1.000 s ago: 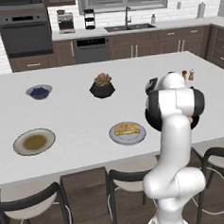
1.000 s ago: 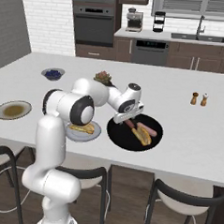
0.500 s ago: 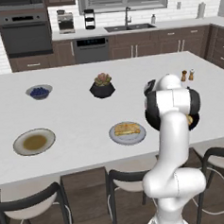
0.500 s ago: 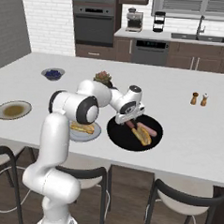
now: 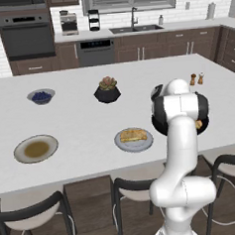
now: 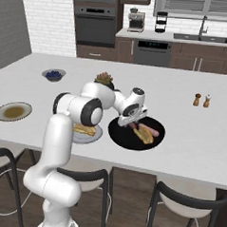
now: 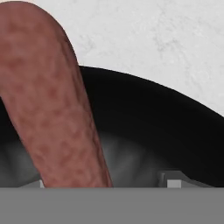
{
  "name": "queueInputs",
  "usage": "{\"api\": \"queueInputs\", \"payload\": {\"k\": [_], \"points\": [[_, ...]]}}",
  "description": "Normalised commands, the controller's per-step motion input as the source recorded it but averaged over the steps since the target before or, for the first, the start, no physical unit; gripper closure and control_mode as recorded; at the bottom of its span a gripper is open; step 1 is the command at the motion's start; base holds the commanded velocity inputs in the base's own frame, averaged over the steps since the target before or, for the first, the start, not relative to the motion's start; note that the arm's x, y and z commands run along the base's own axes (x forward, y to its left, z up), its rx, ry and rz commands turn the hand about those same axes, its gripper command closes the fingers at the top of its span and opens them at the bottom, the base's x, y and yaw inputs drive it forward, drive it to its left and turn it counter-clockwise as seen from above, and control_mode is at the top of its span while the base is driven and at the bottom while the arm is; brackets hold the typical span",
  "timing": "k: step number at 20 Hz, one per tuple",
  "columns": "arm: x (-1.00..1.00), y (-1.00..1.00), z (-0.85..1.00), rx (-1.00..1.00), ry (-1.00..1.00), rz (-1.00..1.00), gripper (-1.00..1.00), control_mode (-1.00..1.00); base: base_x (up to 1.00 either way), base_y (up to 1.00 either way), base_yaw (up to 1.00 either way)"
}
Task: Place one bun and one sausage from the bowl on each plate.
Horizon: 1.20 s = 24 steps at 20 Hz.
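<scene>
My gripper [image 6: 129,122] is down inside the black bowl [image 6: 125,138], at its left side. In the hand view a reddish-brown sausage [image 7: 48,105] lies between the fingertips [image 7: 173,180], close to the left tip, with a gap to the right one; the jaws are open. A second sausage [image 6: 151,130] and a golden bun [image 6: 145,136] lie in the bowl. Another bun [image 5: 133,135] rests on the light grey plate [image 5: 141,145]. The beige-rimmed plate [image 5: 22,146] at the left holds nothing. The arm hides most of the bowl [image 5: 203,127] in the left base view.
A small grey bowl of blue berries [image 5: 41,96] and a black plant pot [image 5: 107,92] stand farther back on the white counter. Two shakers [image 6: 202,100] stand to the right. Dark stools line the counter's near edge.
The hand has sunk a little lower into the bowl over the sausage. The plates have not moved, but the bun and the other sausage in the bowl have shifted slightly.
</scene>
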Motion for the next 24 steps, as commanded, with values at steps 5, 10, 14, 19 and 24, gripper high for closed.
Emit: {"api": "queueInputs", "payload": {"k": [5, 10, 14, 19, 24], "points": [[-0.04, 0.00, -0.13, 0.00, 0.00, 0.00, 1.00, -1.00, 0.00, 0.00, 0.00], [-0.29, 0.02, 0.05, 0.00, 0.00, 0.08, 1.00, -1.00, 0.00, 0.00, 0.00], [-0.54, 0.26, 0.49, 0.00, -0.06, 0.12, 1.00, -1.00, 0.00, 0.00, 0.00], [-0.56, 0.40, 0.62, 0.00, -0.04, 0.12, 1.00, -1.00, 0.00, 0.00, 0.00], [-0.56, 0.58, 0.44, -0.02, 0.00, 0.14, 1.00, -1.00, 0.00, 0.00, 0.00]]}}
